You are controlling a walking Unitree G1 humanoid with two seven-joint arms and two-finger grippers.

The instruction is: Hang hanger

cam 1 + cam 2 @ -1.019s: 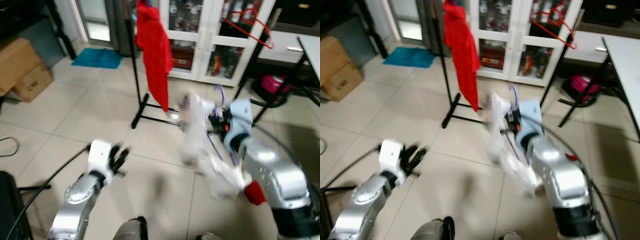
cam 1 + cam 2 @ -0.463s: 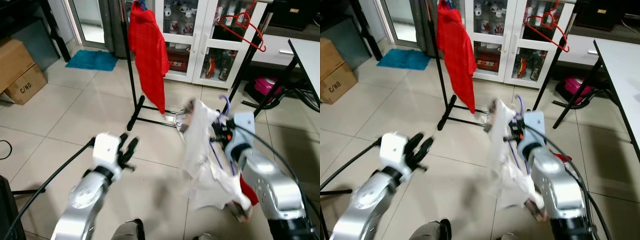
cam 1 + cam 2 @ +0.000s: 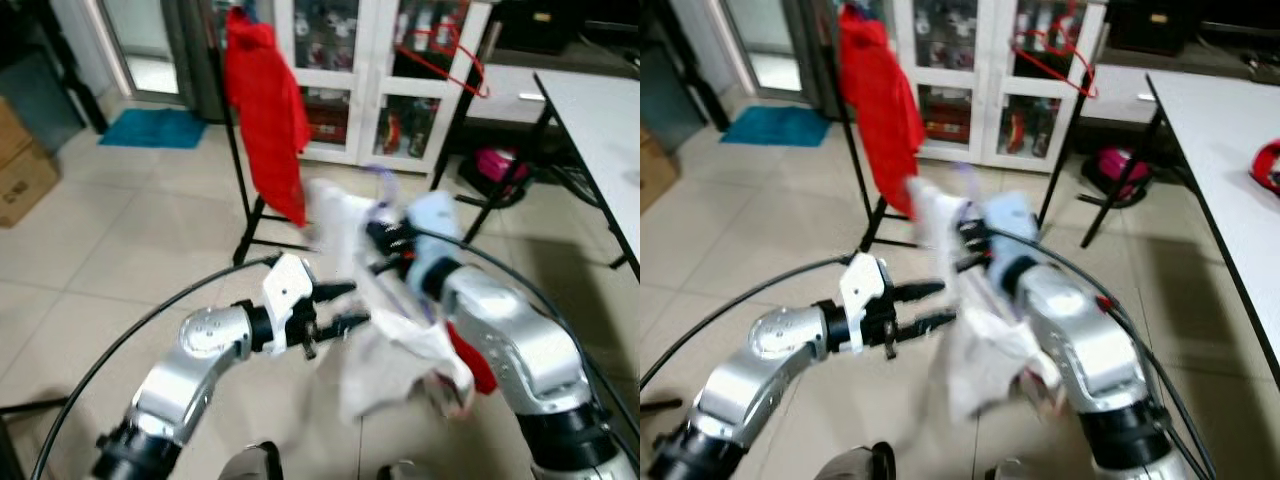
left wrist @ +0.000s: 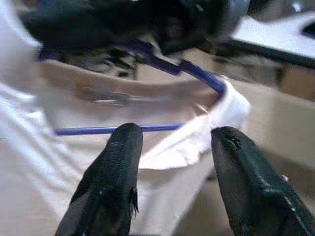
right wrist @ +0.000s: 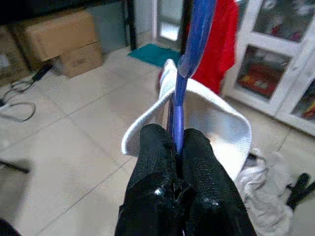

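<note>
My right gripper [image 5: 176, 143] is shut on the neck of a purple hanger [image 5: 189, 44] that carries a white garment [image 3: 385, 350]. The garment droops below the arm in front of me. My left gripper [image 3: 350, 306] is open, its fingertips pointing at the garment's left side; in the left wrist view the purple hanger [image 4: 197, 71] bar and the white collar lie just beyond the open fingers [image 4: 118, 162]. A black clothes rack [image 3: 240, 180] stands ahead with a red garment [image 3: 262, 110] hanging on it and an empty red hanger [image 3: 455, 60] further right.
A white glass-door cabinet [image 3: 350, 90] stands behind the rack. A white table [image 3: 600, 110] runs along the right, with black legs and a pink thing beneath it. Cardboard boxes [image 3: 20, 170] sit at the far left. Tiled floor lies between me and the rack.
The left gripper has swung right, from open floor to the white garment's side. The right gripper still holds the hanger, now raised a little. The camera has shifted as well.
</note>
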